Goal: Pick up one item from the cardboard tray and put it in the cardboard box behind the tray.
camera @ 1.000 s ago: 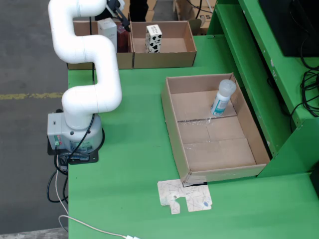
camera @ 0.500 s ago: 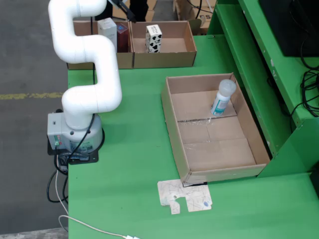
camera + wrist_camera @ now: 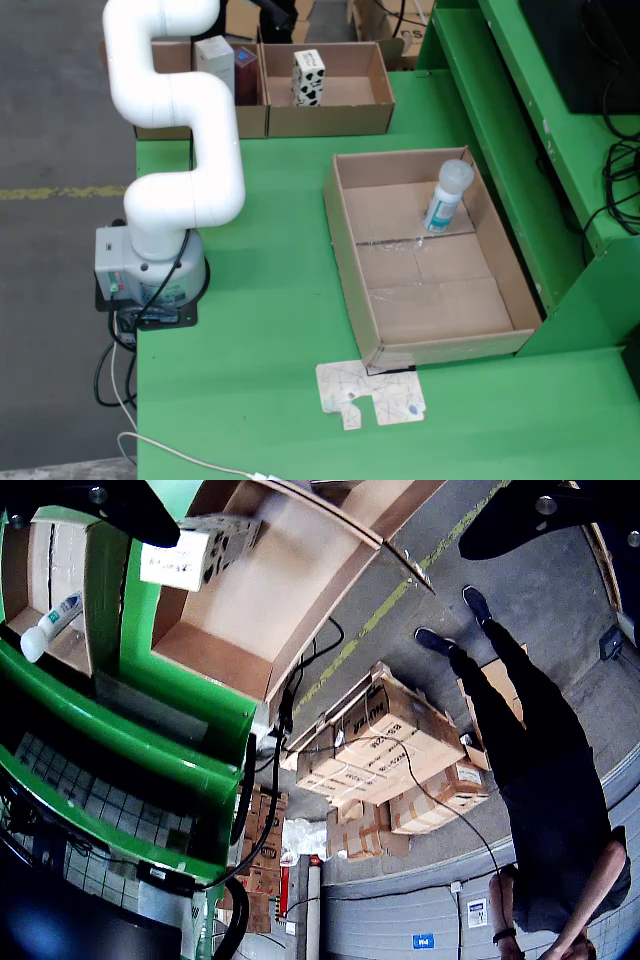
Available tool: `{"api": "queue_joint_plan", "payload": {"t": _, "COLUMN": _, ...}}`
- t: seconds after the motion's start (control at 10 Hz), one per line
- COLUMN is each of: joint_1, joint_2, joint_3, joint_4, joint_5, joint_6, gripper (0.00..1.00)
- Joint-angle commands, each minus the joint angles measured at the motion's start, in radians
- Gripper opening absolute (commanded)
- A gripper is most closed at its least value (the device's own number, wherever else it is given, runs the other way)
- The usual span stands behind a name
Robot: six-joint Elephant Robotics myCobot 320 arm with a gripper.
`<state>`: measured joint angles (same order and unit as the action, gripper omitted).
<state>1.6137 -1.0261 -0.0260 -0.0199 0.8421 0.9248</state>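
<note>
Cardboard tray (image 3: 430, 270) sits on the green bench (image 3: 270, 330), with one white bottle (image 3: 446, 196) leaning in its far corner, unmoved from a second ago. Behind it stand two cardboard boxes: the right box (image 3: 330, 90) holds a black-and-white spotted carton (image 3: 308, 77), upright as before, and the left box (image 3: 170, 60) holds a white carton (image 3: 216, 62) beside a dark red one (image 3: 246, 72). The white arm (image 3: 180, 150) has shifted: a second ago its dark end effector hung just above the left box, whereas now it has swung up to the fixed view's top edge. In the wrist view the end effector (image 3: 330, 510) shows only two dark fingers (image 3: 120, 505) spread wide apart, apparently empty, over the spotted carton (image 3: 195, 548) and box.
</note>
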Motion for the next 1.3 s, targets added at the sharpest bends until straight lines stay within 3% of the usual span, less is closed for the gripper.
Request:
{"api": "queue_joint_plan", "payload": {"t": 0.0, "joint_1": -0.022, "joint_2": 0.028, "joint_3": 0.026, "joint_4": 0.038, "joint_5": -0.052, "joint_6": -0.051, "gripper": 1.0}}
{"api": "queue_joint_plan", "payload": {"t": 0.3, "joint_1": -0.004, "joint_2": 0.084, "joint_3": 0.026, "joint_4": -0.083, "joint_5": -0.04, "joint_6": 0.013, "gripper": 1.0}}
{"api": "queue_joint_plan", "payload": {"t": 0.4, "joint_1": 0.047, "joint_2": 0.112, "joint_3": 0.026, "joint_4": -0.159, "joint_5": -0.028, "joint_6": 0.084, "gripper": 1.0}}
{"api": "queue_joint_plan", "payload": {"t": 1.2, "joint_1": 0.116, "joint_2": 0.115, "joint_3": 0.026, "joint_4": -0.154, "joint_5": -0.071, "joint_6": 0.112, "gripper": 1.0}}
